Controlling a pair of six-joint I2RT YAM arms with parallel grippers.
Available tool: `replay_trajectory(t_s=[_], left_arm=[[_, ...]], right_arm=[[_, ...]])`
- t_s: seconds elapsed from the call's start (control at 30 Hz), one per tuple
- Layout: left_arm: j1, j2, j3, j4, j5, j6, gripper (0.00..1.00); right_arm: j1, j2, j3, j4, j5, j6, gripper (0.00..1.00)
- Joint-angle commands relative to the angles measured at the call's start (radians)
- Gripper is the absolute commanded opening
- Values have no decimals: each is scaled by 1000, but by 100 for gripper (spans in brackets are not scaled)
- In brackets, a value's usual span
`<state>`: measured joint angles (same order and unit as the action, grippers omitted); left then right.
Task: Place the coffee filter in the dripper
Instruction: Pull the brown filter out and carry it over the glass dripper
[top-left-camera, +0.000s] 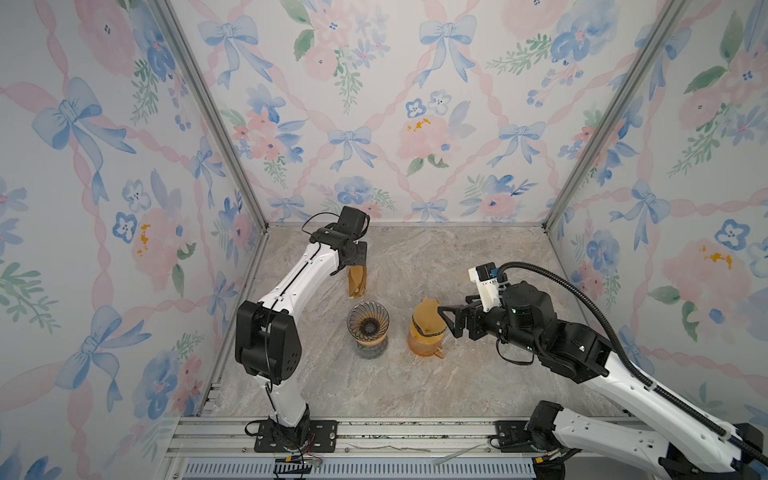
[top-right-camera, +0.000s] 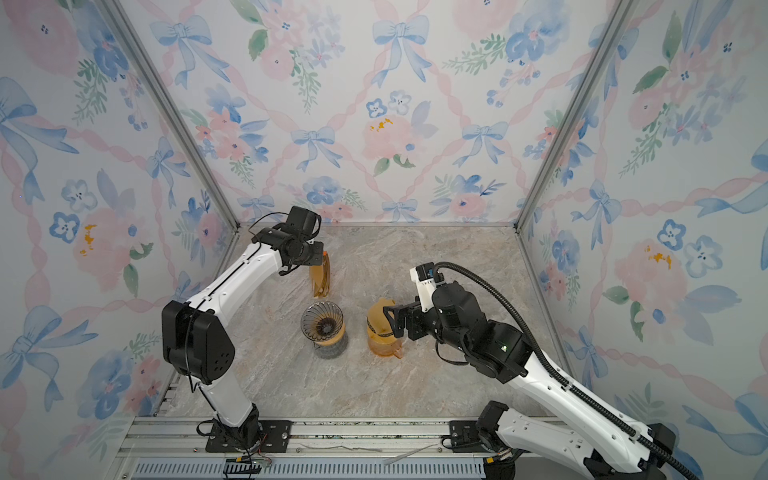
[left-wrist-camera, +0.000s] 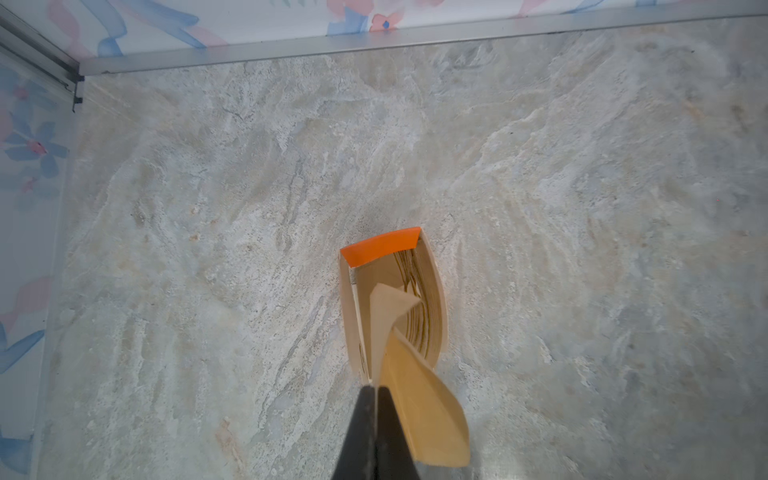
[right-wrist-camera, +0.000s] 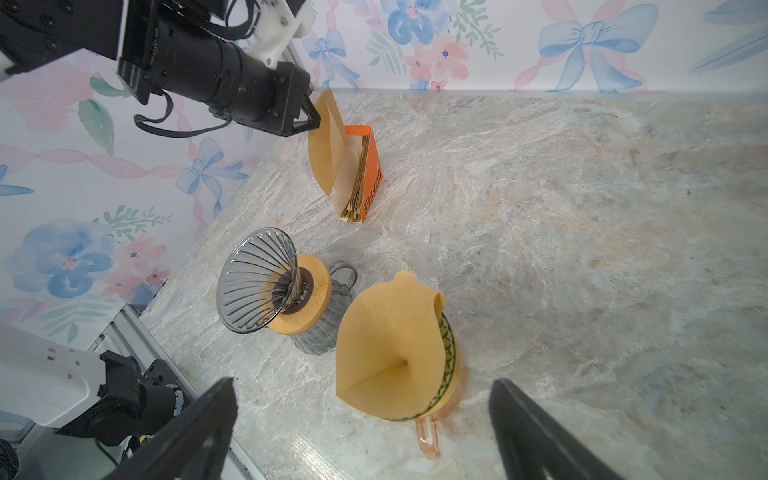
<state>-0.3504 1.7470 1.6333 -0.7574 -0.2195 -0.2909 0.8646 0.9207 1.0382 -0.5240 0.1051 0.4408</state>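
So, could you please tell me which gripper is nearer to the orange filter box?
Left. The left gripper hangs just above the filter box, shut on a coffee filter; the right gripper stands open by the orange pitcher, well away from the box.

Both top views: high over the front rail (top-left-camera: 374, 432), looking down and toward the back wall (top-left-camera: 374, 124), far off, whole table (top-left-camera: 415, 382) in frame; nearly equal framing, small sideways shift. Left wrist: close, looking almost straight down into box (left-wrist-camera: 380, 247), table around it. Right wrist: low, near, tilted, facing across table; shares dripper (right-wrist-camera: 257, 282) and box with top views
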Motion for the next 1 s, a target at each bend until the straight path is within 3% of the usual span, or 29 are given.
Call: replay_trajectory(t_s=[0.0,0.73,0.97], left_arm=[[1,-67,-12,-35,50,18,1],[90,-335,148,-348,418,39,4],[92,-430,65,-357,491,-2,0]], right_arm=[[-5,-10,-5,-6,-10,9,96],[-6,28,57,-26,-102,-26,96],[-4,63,81,-38,-141,-31,96]])
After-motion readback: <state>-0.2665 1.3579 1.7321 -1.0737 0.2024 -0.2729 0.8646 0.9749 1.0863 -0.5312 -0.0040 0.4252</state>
